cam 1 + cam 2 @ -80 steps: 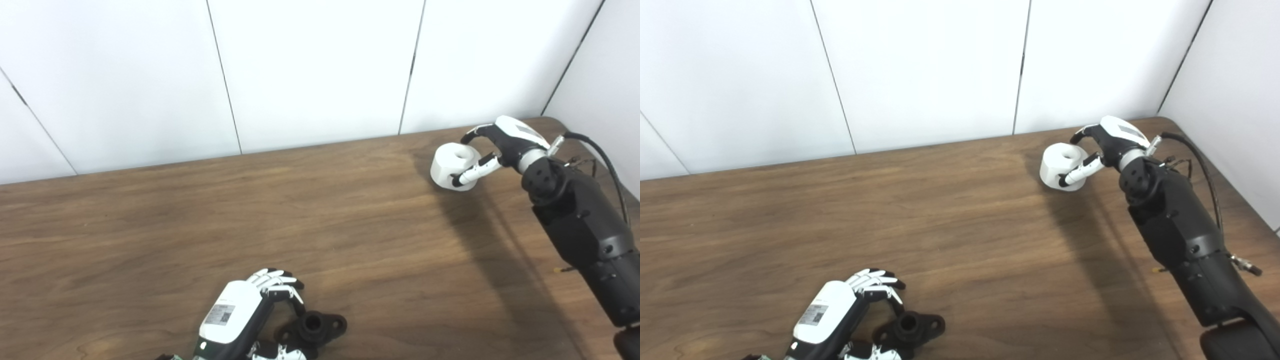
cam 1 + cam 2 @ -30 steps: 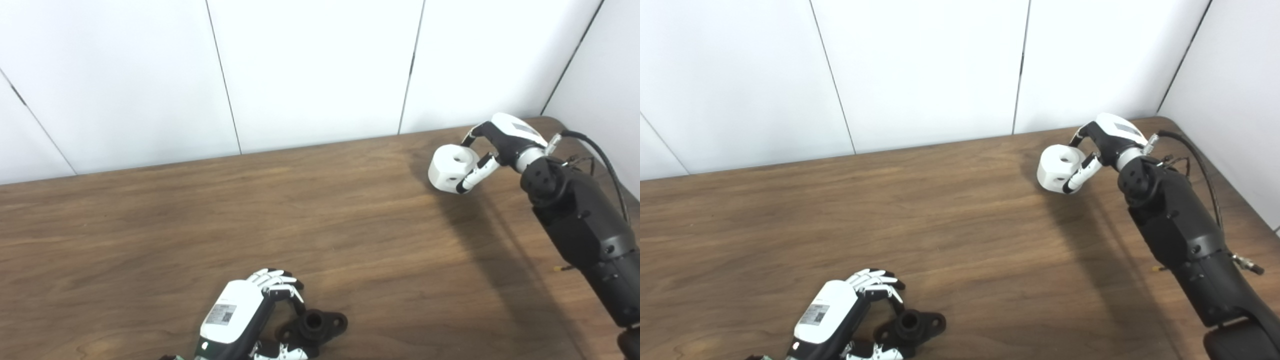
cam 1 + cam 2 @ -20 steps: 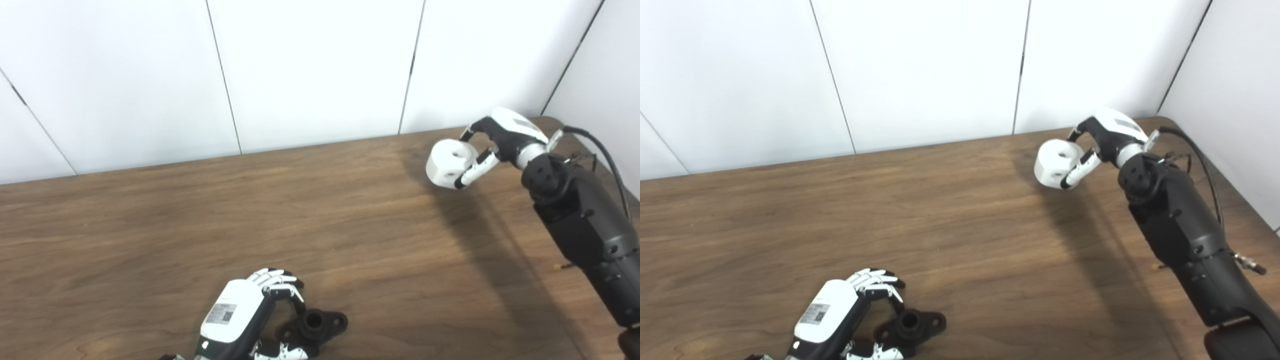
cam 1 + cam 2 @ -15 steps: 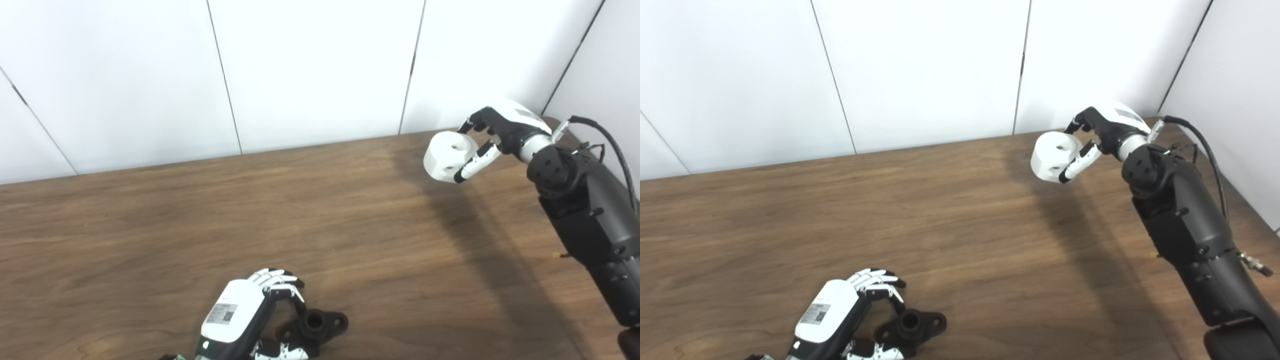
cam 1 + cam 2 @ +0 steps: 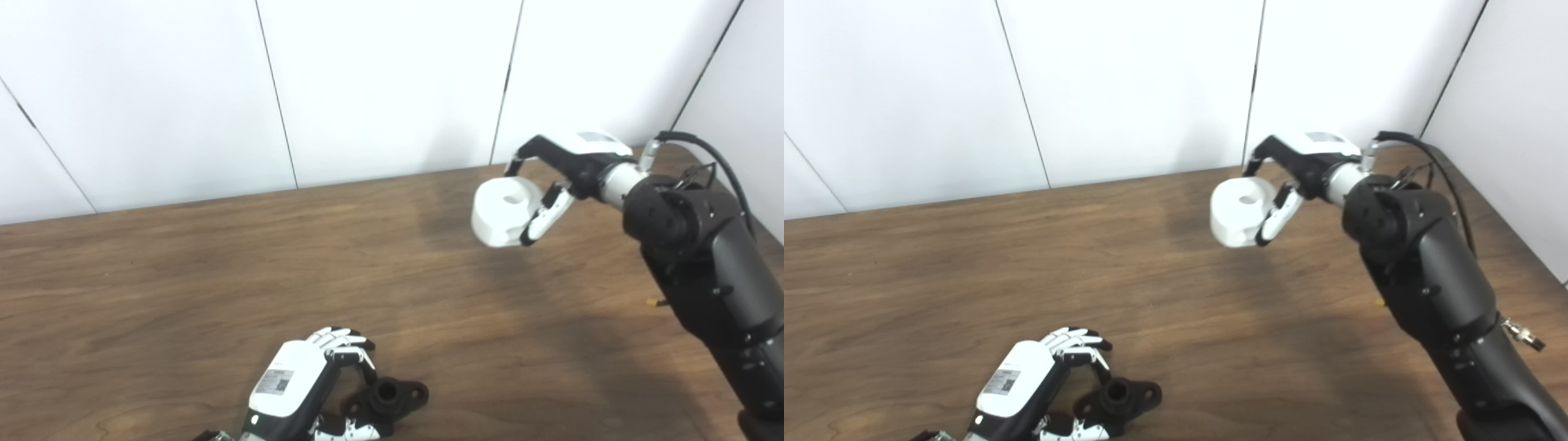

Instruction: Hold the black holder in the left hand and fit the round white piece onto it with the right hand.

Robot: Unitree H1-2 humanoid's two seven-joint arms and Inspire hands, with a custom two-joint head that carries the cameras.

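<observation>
Both fingers and thumb clasp round white piece.

The tabletop fills the lower two thirds of the frame, with the wall panels behind it across the top. The holder lies on the tabletop at the bottom edge, just left of centre. The left hand sits directly left of it, fingers curled over its far side. The round piece is at upper right, raised above the tabletop, with the right hand immediately to its right and wrapped around it.
</observation>
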